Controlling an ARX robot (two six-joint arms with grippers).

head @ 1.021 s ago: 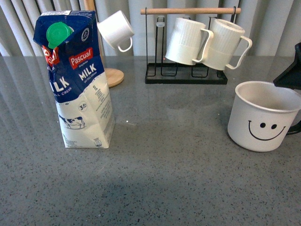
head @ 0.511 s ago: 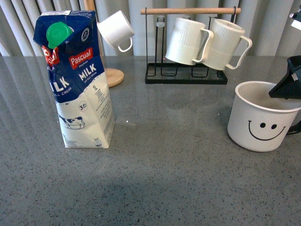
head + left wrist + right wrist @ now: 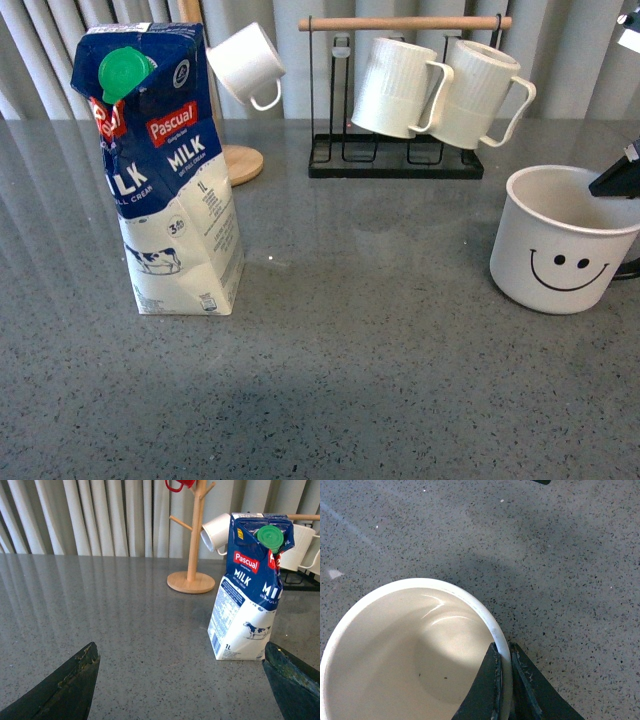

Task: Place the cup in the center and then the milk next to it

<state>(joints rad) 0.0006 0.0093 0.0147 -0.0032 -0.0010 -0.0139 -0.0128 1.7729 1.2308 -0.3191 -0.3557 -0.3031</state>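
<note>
Cup: the smiley-face mug (image 3: 560, 245) is showing at the far right of the grey table (image 3: 350, 400), well off centre.
Right pincer: the right pincer (image 3: 503, 649) is pinching the mug's rim, one finger inside and one outside.
Left pincer: the left pincer (image 3: 177, 690) is hanging wide open, holding nothing.
Milk: the Pascual milk carton (image 3: 165, 170) is standing upright at the left.
Progress: both placements are seemingly waiting to be done.
</note>
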